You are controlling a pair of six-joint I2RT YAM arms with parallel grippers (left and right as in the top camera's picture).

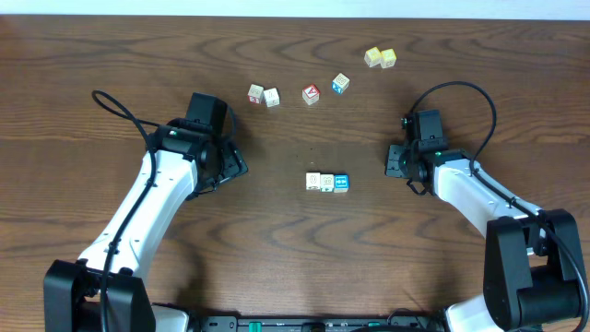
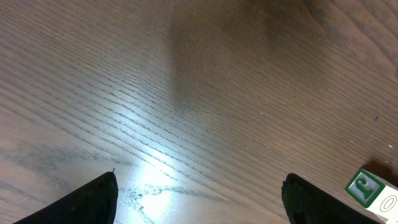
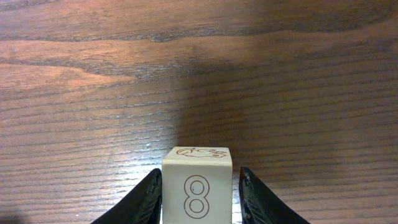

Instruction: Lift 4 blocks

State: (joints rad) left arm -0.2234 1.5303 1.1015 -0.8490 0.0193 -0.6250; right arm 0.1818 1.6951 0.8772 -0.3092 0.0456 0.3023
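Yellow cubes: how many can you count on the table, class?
2. One yellow cube sits beside the other yellow cube, near the far edge of the table, right of centre; none seems hidden.

The 8 block [image 3: 198, 186] runs off the bottom edge of the right wrist view, and so do the right fingers [image 3: 147, 199] open around it. Overhead, the right gripper [image 1: 395, 162] hides that block entirely. The left wrist view shows only the tips of the left fingers [image 2: 93, 200], and its bottom right corner cuts off a green-faced block [image 2: 367, 188]. Overhead, the prints on the row [image 1: 327, 183] at the middle of the desk [image 1: 295, 249] are too small to read.
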